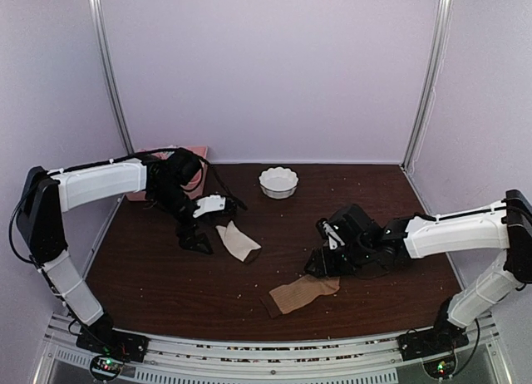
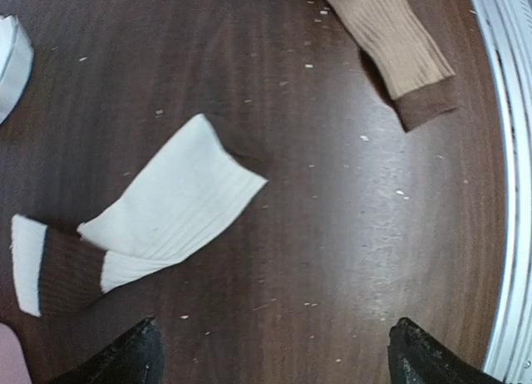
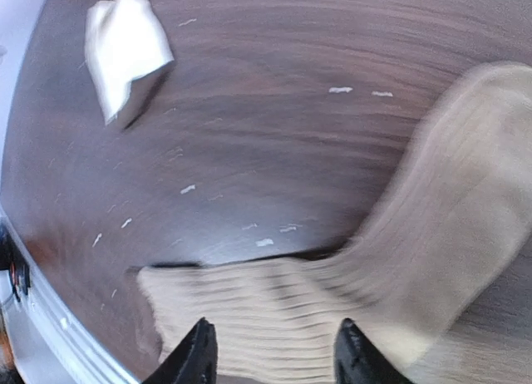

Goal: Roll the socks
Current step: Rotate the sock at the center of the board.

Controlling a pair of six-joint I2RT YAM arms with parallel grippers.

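text: none legible | labels: none | brands: none | numbers: none | signs: none

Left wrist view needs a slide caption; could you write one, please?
Open left tool near the cream sock, tan sock farther away.

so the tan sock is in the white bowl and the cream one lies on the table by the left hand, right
No. The tan sock is not in the bowl; the top view shows it on the table by the right hand. The cream sock does lie on the table by the left hand.
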